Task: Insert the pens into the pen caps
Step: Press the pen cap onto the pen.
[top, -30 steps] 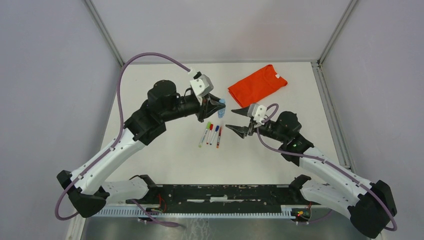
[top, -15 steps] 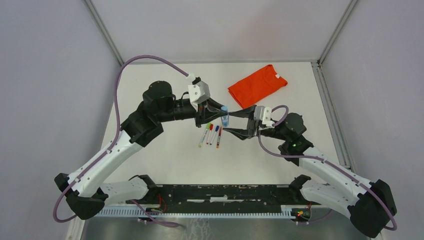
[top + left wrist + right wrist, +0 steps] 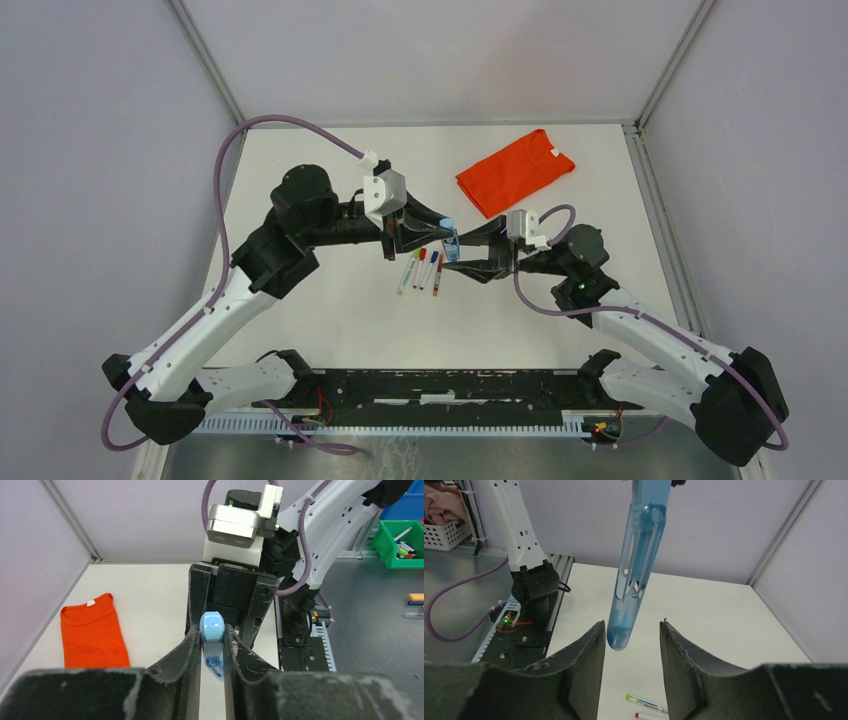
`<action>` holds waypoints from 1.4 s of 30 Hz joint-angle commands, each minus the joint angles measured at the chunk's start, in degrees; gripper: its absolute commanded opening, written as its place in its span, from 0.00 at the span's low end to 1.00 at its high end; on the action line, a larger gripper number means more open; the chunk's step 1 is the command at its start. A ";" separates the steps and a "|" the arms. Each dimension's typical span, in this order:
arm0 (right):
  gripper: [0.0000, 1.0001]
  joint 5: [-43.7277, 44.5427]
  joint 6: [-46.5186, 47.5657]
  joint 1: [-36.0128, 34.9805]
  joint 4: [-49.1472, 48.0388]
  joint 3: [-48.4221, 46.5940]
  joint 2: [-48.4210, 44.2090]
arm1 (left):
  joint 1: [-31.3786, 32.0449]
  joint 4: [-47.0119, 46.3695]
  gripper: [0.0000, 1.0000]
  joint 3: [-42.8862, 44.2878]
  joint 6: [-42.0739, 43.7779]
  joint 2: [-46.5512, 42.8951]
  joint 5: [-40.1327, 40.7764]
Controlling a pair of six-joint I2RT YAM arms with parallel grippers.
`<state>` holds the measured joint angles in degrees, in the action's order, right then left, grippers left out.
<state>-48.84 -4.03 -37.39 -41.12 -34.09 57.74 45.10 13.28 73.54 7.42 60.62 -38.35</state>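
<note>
**Over the table's middle: two grippers meet around a blue tube**

Above the white table (image 3: 350,320), we see the left gripper (image 3: 212,640) clenched on a translucent blue tube (image 3: 636,575) with a clip along its side. It hangs nearly upright, tilted a little, with its rounded lower end well off the surface. We cannot tell whether it is a pen or a long cap.

The right gripper (image 3: 631,630) faces it with fingers spread, released. One finger stands on each side of the tube's lower end, and neither touches anything.

Four pens (image 3: 421,270), three with white barrels and one orange-red, lie side by side on the table just beneath. A folded orange shirt (image 3: 515,170) lies farther back. No loose caps show.

We judge this to be a handover or a regrasp. To do it well, we would centre the tube between the right fingers and close on the lower part, away from the clip. The left should let go only once the right grip is firm, so the tube neither swings nor drops onto the pens.
</note>
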 commanded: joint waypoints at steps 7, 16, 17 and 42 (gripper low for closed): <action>0.43 -5.19 -5.17 0.19 -6.44 -3.19 0.75 | 0.10 0.85 0.02 2.19 2.63 -1.34 -2.19; 0.25 -7.05 -6.00 0.19 -6.07 -4.13 2.18 | 0.05 0.52 0.02 1.99 2.76 -1.78 -2.86; 0.23 -7.07 -6.15 0.16 -6.01 -4.30 2.37 | 0.07 0.56 0.02 1.96 2.82 -1.82 -2.93; 0.00 -8.71 -16.93 0.14 -10.94 -9.48 3.35 | 0.07 2.34 0.02 2.00 4.22 -0.16 -2.88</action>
<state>-54.76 -17.85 -37.36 -47.27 -40.18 61.52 45.12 14.92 73.56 9.10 59.92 -40.71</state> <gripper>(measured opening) 0.210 0.250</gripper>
